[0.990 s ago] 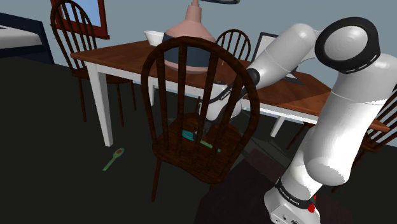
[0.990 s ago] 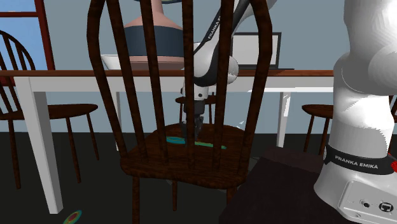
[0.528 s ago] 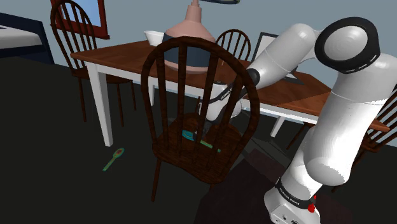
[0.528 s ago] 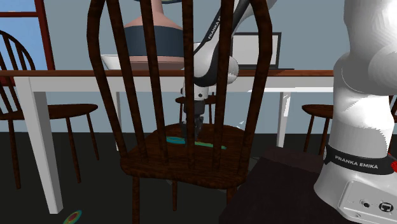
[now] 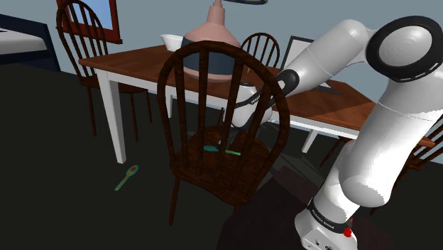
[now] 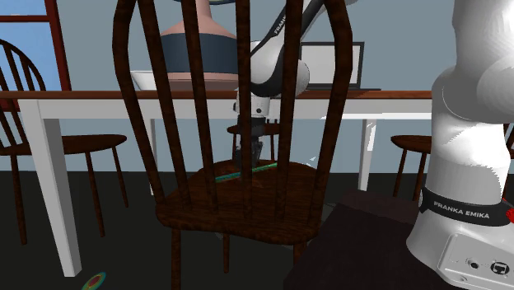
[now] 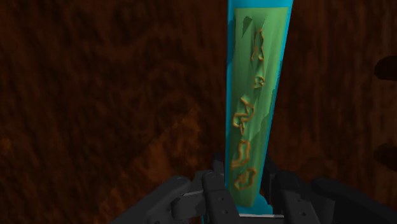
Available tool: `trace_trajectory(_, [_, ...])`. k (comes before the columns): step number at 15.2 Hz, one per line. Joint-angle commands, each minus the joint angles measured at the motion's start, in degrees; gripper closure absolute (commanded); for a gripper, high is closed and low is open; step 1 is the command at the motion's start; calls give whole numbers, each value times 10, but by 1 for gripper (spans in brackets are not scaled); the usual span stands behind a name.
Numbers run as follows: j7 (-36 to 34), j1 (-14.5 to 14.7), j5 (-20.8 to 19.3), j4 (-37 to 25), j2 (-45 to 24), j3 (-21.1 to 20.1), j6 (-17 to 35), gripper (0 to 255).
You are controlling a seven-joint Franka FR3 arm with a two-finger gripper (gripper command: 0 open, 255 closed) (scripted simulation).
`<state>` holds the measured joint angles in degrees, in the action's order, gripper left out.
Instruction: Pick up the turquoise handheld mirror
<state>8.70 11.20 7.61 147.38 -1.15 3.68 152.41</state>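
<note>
The turquoise handheld mirror [image 7: 254, 95] is pictured clenched in the black claw [image 6: 249, 162] of a white Franka arm, low over the seat of a dark spindle-back chair [image 6: 239, 210]. The mirror's long, narrow part, green-faced with a turquoise edge, is pinched across its width between the two fingers [image 7: 219, 197]. That slim section is judged to have been taken because it fits the claw's span, where a broader head would not.

The arm is brought in from above and behind the chair's back, on the side nearer the desk [image 5: 135, 64]. The tall spindles are judged to bar any approach from the shoulder camera's side. In the second exterior view the mirror is shown tilted, its turquoise end lower and toward that view's left, its green end higher. The slant is probably explained by a grip taken near the middle, with the heavier end left to droop. The mirror appears raised just clear of the seat, though whether the low end touches the wood cannot be told through the spindles.

A green spoon-shaped thing [image 5: 128, 177] is seen on the floor beside a desk leg, well apart from the chair.
</note>
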Motion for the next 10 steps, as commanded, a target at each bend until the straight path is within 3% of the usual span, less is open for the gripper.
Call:
trace_trajectory(1, [-5, 0, -6, 1, 17, 1, -17, 255])
trace_trajectory(10, [-20, -3, -23, -10, 69, 1, -78, 255])
